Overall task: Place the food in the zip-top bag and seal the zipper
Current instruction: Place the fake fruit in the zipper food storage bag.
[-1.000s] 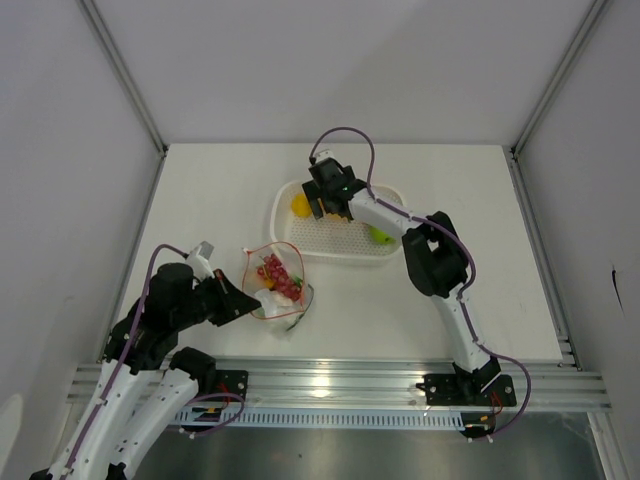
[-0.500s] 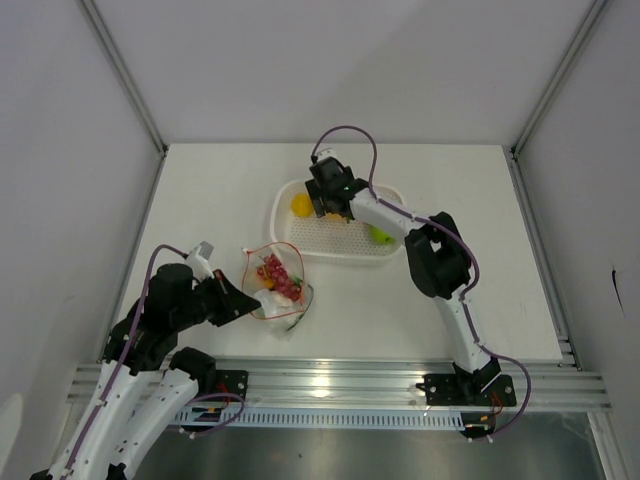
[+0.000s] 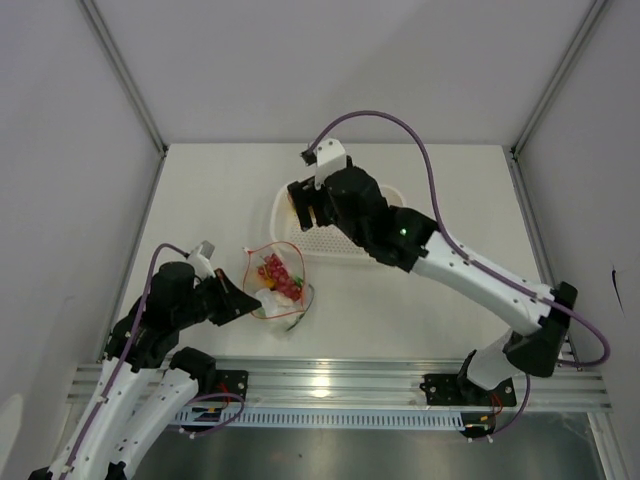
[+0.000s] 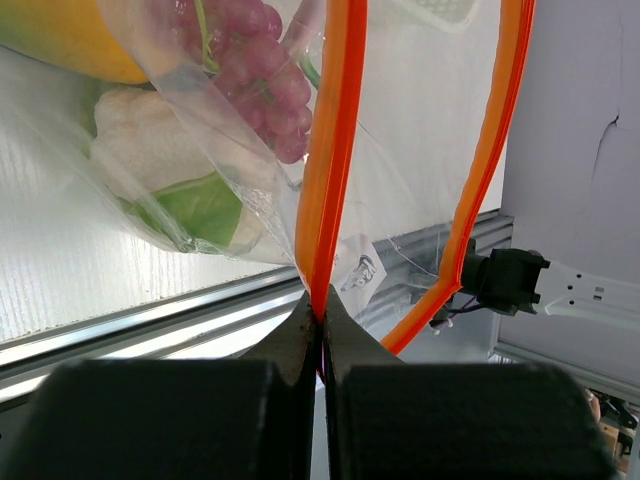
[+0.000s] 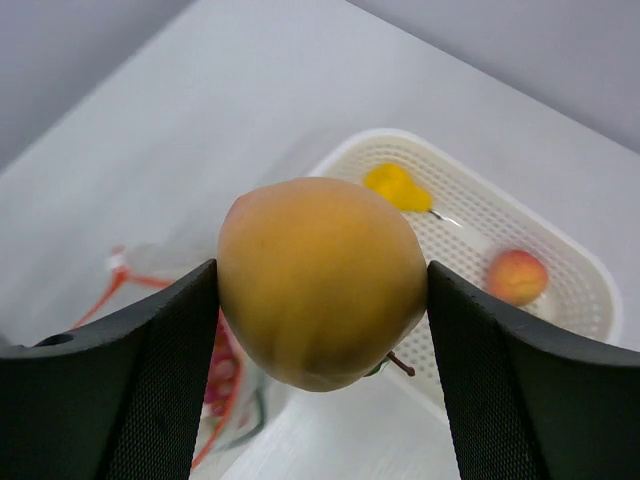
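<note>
The top camera looks steeply down from above and behind the arm bases (image 3: 215, 385), far enough away to cover the whole table (image 3: 200, 200). The left wrist camera sits low and very close, looking along its fingers (image 4: 285, 345) at the bag (image 4: 400, 150) and its orange strip (image 4: 335, 150). The right wrist camera looks down from height, past a fruit (image 5: 320, 280) between its fingers (image 5: 150, 380), onto the basket (image 5: 470, 215). All three views share the bag; the top and right wrist views share the basket.
</note>
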You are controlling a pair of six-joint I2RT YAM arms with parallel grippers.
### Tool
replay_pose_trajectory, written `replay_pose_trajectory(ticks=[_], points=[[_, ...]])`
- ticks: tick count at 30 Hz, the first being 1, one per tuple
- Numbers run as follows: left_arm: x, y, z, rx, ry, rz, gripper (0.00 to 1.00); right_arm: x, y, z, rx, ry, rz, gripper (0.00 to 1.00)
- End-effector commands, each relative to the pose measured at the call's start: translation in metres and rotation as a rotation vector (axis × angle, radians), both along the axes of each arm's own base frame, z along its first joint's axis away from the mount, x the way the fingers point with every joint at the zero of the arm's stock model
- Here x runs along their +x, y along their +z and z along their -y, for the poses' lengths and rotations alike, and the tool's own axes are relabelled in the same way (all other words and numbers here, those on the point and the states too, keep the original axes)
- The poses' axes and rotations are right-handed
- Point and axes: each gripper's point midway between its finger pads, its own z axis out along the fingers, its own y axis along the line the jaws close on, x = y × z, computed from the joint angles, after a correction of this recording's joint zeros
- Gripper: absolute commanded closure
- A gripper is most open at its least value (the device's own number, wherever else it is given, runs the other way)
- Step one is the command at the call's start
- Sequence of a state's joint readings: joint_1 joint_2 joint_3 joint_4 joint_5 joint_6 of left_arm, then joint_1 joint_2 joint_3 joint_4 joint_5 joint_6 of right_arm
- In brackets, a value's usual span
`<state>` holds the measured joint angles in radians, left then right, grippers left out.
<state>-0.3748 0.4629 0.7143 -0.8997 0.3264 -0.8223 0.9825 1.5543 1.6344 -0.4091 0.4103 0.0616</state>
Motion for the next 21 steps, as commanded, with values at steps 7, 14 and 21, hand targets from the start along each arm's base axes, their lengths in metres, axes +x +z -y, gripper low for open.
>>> replay_pose_trajectory(ticks=[7,14,21], points=[[0.005,0.022,0.003,-0.028,-0.001,0.047,0.99,-0.106,-0.004,-0.045,0.080,0.273,-0.100,0.70],[0.004,0.024,0.003,-0.025,-0.006,0.049,1.00,-0.133,-0.052,-0.065,0.038,0.354,-0.212,0.69],[0.003,0.025,0.003,-0.028,-0.007,0.053,0.99,-0.143,-0.068,-0.085,0.041,0.406,-0.265,0.66]])
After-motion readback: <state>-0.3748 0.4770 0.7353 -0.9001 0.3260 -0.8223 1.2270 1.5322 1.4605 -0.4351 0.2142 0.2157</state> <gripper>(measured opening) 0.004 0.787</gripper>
